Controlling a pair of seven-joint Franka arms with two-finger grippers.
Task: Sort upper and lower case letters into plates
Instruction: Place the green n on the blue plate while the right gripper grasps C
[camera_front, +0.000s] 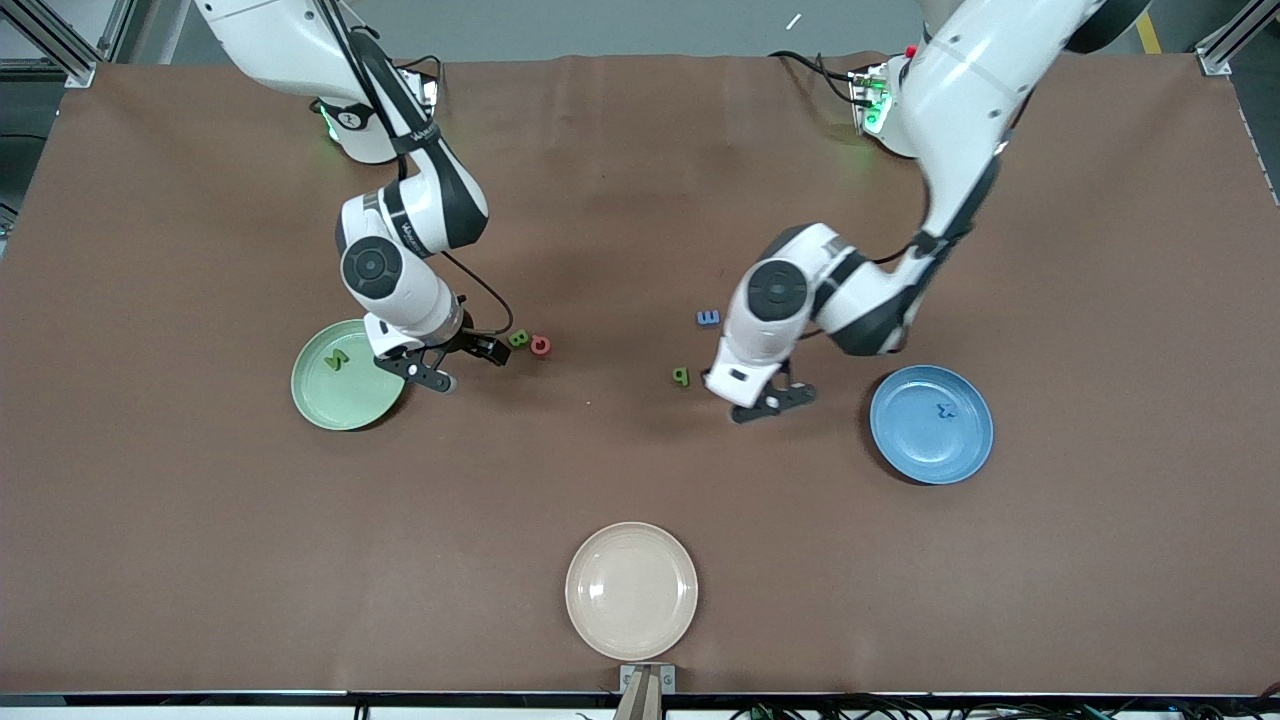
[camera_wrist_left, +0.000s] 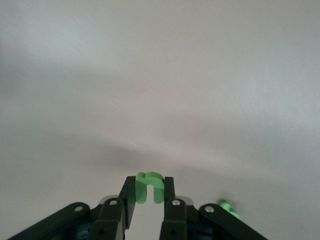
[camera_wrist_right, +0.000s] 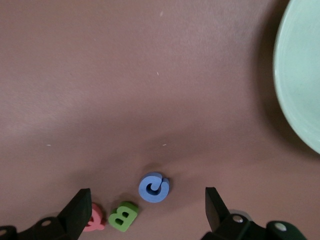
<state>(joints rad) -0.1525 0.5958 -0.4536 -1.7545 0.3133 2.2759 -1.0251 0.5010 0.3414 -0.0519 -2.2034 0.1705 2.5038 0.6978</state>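
**A:** Where did the plates sit, and what was readable on the letters?

**B:** The mint green plate (camera_front: 345, 377) lay toward the right arm's end of the table with a darker green letter (camera_front: 337, 360) in it, possibly an "N". The blue plate (camera_front: 931, 423) lay toward the left arm's end, holding a dark blue letter (camera_front: 944, 410) too small to read. A cream plate (camera_front: 631, 590) sat nearest the front camera.

**A:** And the grippers?

**B:** The left gripper (camera_wrist_left: 148, 196) was above the table between the two plates, its jaws shut on a bright green letter (camera_wrist_left: 148, 186); another green piece (camera_front: 681, 376) lay just beside it and a blue "E" (camera_front: 708, 317) nearby. The right gripper (camera_wrist_right: 145, 212) hung beside the mint green plate, jaws wide and empty, a blue curled letter (camera_wrist_right: 153, 187) between its fingers, beside a green "B" (camera_wrist_right: 123, 216) and a red letter (camera_wrist_right: 94, 221).
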